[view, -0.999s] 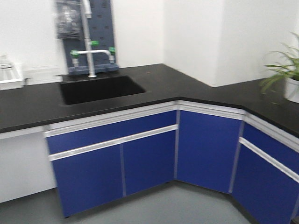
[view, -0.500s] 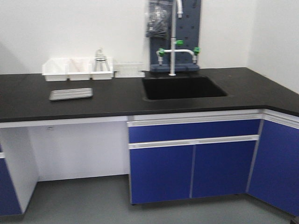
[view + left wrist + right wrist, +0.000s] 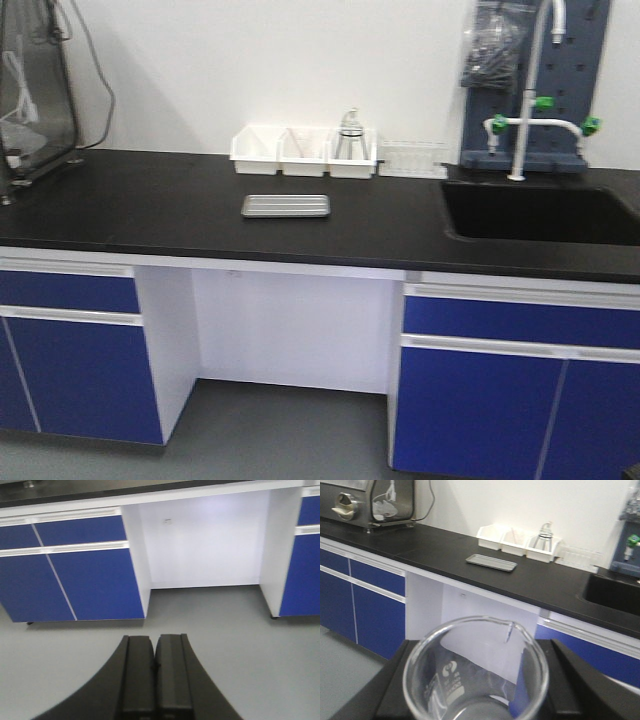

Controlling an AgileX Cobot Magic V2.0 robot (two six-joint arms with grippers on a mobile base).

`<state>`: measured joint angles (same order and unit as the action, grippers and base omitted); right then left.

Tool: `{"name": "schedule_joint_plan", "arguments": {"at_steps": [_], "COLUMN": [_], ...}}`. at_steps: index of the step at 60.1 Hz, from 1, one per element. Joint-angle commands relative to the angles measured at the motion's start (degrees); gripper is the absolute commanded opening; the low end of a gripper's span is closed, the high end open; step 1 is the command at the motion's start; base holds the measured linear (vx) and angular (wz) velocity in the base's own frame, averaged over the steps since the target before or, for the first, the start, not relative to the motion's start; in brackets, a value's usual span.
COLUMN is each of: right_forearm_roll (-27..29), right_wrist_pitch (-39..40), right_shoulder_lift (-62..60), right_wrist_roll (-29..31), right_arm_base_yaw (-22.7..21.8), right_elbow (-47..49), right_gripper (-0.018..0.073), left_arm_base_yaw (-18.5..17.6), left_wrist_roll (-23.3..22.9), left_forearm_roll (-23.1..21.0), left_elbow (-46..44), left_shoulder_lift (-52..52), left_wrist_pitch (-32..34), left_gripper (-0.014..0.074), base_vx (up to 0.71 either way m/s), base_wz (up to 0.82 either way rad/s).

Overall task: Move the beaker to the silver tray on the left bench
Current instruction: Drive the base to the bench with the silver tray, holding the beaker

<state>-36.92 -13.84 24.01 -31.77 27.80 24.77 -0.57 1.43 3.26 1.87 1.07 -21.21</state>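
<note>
The beaker (image 3: 476, 680), clear glass with a white printed mark and an open rim, sits upright between the black fingers of my right gripper (image 3: 475, 690), which is shut on it, well short of the bench. The silver tray (image 3: 286, 205) lies flat on the black left bench (image 3: 150, 210), in front of the white bins; it also shows in the right wrist view (image 3: 491, 562). My left gripper (image 3: 155, 675) is shut and empty, pointing at the grey floor in front of the blue cabinets. Neither gripper shows in the front view.
White bins (image 3: 303, 150) stand by the wall, with a glass flask (image 3: 350, 135) in the right one. A black sink (image 3: 540, 212) with a white tap (image 3: 530, 90) is at the right. A steel and glass machine (image 3: 35, 90) stands at the left. A knee gap (image 3: 295, 330) opens under the bench.
The front view has swung left: the sink moved from the middle to the right edge, the tray and bins moved to the centre, and the machine at the left came into view.
</note>
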Motion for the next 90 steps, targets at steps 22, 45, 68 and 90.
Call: {"name": "schedule_joint_plan", "arguments": {"at_steps": [22,45,68,90], "right_forearm_roll": [-1.3,-1.3,-1.3,-1.3], "right_wrist_pitch": [3.8,3.8,3.8,3.8], "right_shoulder_lift": [0.4,0.4,0.4,0.4], "right_wrist_roll": [0.4,0.4,0.4,0.4], "right_arm_base_yaw": [0.0,0.0,0.0,0.0], "right_elbow": [1.8,1.8,1.8,1.8], "right_gripper": [-0.0011,-0.0011,-0.0011,-0.0011], "left_arm_base_yaw": [-0.3,-0.3,-0.3,-0.3], "left_wrist_roll": [-0.1,-0.1,-0.1,-0.1], "left_forearm_roll": [-0.2,-0.2,-0.2,-0.2], "left_elbow": [1.1,1.1,1.1,1.1], "left_shoulder_lift": [0.5,0.5,0.5,0.5], "left_wrist_pitch": [4.3,4.3,4.3,4.3], "left_gripper": [0.0001,0.0001,0.0001,0.0001], "base_vx": [0.25,0.36,0.47,0.47], "base_wz": [0.31,0.35,0.18,-0.29]}}
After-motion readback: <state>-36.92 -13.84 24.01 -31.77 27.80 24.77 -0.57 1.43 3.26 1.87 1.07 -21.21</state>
